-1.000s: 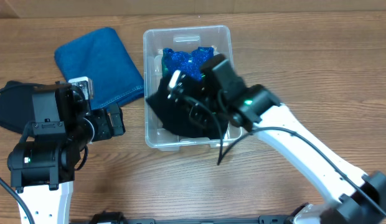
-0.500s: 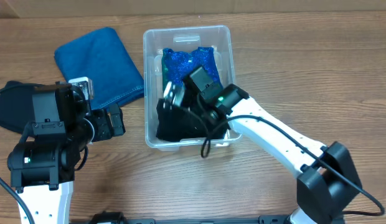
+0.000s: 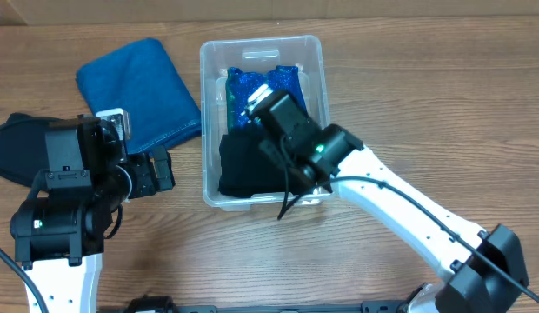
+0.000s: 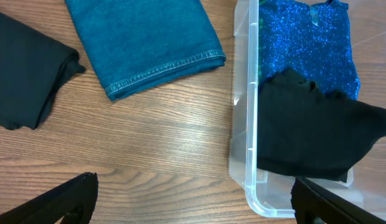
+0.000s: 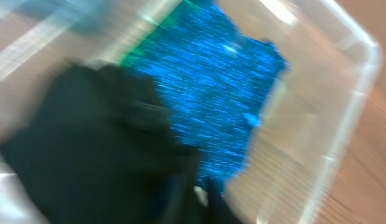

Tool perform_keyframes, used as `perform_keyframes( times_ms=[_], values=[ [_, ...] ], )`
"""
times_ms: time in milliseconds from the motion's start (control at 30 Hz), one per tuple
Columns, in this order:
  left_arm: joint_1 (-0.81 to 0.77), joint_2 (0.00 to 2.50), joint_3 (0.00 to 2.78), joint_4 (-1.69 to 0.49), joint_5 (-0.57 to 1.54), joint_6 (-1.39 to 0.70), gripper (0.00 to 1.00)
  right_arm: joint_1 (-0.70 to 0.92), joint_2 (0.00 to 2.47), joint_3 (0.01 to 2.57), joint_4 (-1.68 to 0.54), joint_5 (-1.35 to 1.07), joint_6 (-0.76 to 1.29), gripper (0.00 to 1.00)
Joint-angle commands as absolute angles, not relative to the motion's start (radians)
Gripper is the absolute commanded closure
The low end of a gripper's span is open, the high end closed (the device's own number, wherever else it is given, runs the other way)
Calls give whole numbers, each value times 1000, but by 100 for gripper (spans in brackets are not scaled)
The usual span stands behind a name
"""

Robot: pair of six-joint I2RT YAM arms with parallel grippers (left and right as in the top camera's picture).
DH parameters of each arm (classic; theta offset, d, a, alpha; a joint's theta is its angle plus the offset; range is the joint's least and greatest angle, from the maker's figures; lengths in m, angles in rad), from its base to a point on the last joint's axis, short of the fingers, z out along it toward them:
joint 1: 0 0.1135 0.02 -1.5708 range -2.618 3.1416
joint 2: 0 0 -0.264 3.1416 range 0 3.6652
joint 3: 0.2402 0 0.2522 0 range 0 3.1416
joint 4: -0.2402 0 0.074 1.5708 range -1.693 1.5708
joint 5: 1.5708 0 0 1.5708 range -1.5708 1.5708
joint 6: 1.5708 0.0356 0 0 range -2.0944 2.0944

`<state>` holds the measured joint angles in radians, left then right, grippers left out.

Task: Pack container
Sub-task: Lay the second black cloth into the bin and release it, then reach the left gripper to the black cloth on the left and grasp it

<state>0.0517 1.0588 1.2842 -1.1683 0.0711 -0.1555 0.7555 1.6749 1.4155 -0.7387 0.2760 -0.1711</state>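
Clock directions refer to the overhead view.

1. The right gripper (image 3: 250,106) hangs inside the outline of the container (image 3: 261,42), near its middle. Its jaws are nearly closed, though the wrist view is motion-blurred.
2. The black cloth (image 3: 250,169) lies at 6 o'clock from this gripper, in the container's near half. The glitter cloth (image 3: 274,80) lies at 12 to 1 o'clock, in the far half.
3. The container's long axis runs 12 to 6 o'clock.
4. The left gripper (image 4: 193,186) has its fingers wide apart and holds nothing. The container sits just beside it at 3 o'clock, rim facing up.
5. The denim cloth (image 3: 139,83) lies on the table at 12 o'clock from the left gripper, and a loose black cloth (image 3: 9,156) lies at 9 o'clock.
6. Assessment: both unpacked cloths lie at 9 to 10 o'clock from the container, so the left arm is the nearer one for the next pick.
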Motion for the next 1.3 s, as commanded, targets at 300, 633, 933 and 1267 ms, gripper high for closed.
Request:
perform_keyframes(
  times_ms=[300, 633, 933, 1267],
  values=[
    [45, 1060, 1304, -1172, 72, -165, 0, 729, 1910, 1407, -699, 49, 82, 96],
    [45, 1060, 1304, -1180, 72, -165, 0, 642, 2021, 1486, -811, -34, 113, 91],
    [45, 1060, 1304, -1182, 71, -165, 0, 598, 1687, 1743, -891, 36, 113, 48],
    [99, 1081, 1304, -1169, -49, -300, 0, 181, 1578, 1697, -1190, -6, 244, 0]
  ],
)
